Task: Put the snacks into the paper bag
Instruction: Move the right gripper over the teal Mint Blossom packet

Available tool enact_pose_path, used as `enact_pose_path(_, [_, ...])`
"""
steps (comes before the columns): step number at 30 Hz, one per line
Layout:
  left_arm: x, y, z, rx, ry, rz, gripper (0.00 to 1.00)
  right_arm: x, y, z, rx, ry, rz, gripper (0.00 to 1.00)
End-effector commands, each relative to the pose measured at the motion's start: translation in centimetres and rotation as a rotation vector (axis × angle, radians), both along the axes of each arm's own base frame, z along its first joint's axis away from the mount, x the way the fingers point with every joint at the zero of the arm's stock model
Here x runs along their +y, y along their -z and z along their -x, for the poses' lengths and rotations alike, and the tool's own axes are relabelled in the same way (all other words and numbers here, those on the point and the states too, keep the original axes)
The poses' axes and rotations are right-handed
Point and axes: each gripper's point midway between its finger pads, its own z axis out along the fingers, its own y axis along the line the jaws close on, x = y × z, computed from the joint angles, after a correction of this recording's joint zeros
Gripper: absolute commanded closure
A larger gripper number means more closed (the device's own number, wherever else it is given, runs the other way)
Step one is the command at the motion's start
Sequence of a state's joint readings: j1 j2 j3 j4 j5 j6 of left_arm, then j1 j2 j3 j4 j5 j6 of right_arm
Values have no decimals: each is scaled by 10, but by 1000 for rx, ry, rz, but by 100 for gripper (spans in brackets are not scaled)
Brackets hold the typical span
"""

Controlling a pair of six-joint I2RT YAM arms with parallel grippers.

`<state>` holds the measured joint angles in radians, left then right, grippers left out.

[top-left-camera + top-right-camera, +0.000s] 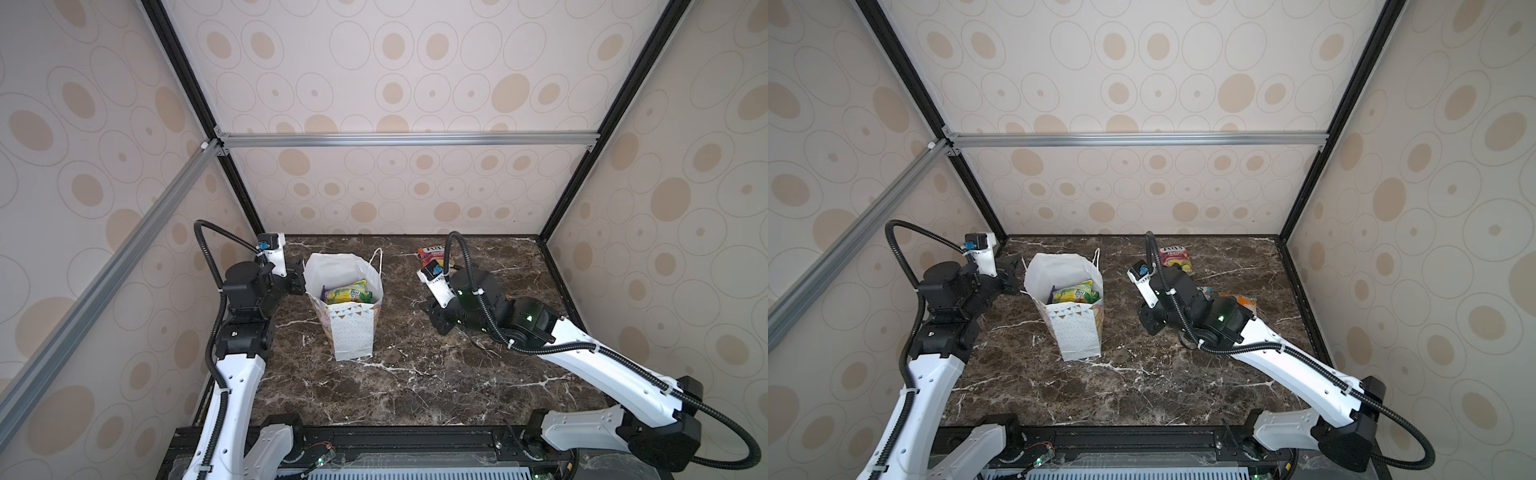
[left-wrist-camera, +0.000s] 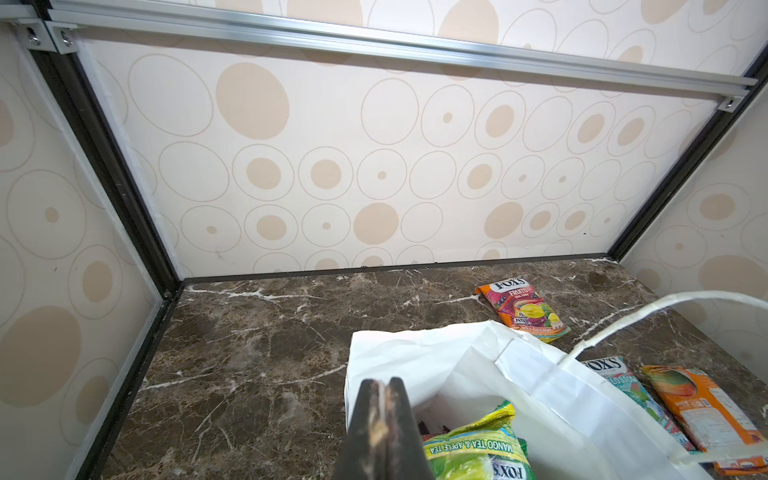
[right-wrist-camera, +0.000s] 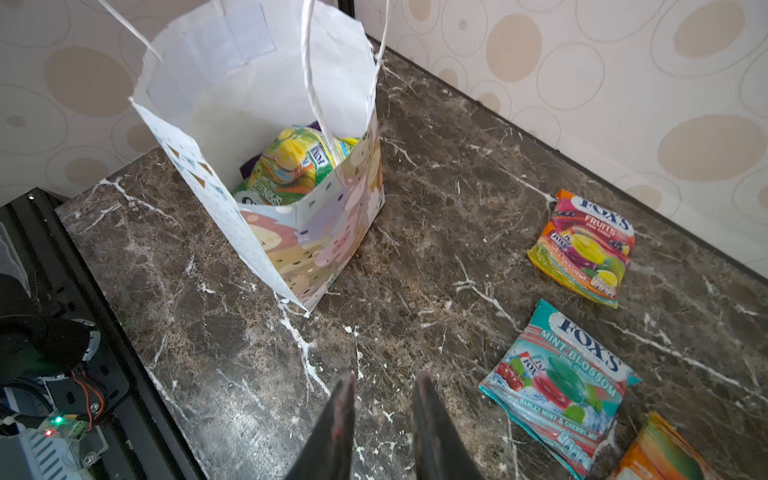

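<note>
While the left end effector [image 2: 380, 388] pinches the rim of the bag [image 1: 351, 332], jaws together on the paper, the bag stands upright on the surface [image 3: 415, 208] with snacks [image 1: 348, 291] inside. The right end effector [image 3: 384, 376] hangs empty, jaws slightly apart, between the bag and three loose ones: mint pouch [image 3: 557, 382], fruits pouch [image 3: 582, 249], orange pouch [image 3: 660, 453]. The step in hand looks like fetching the next. The mint pouch lies nearest and calls for wider jaws and a low pinch.
</note>
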<state>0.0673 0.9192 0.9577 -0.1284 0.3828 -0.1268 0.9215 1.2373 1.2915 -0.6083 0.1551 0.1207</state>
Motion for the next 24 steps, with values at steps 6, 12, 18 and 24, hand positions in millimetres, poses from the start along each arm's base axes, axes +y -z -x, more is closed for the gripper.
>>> enact_pose_path(6, [1,-24,5,-44,-4,1,100,-31,46,-1,68,215,-45,71])
enact_pose_path(12, [1,-24,6,-53,-5,0,100,-48,60,-10,117,296,-11,71])
enact_pose_path(18, [-1,-17,0,-8,10,-2,100,-75,86,-33,152,385,-53,71])
enact_pose_path(24, [3,-14,-2,1,-12,-10,100,-109,106,-61,214,494,-68,67])
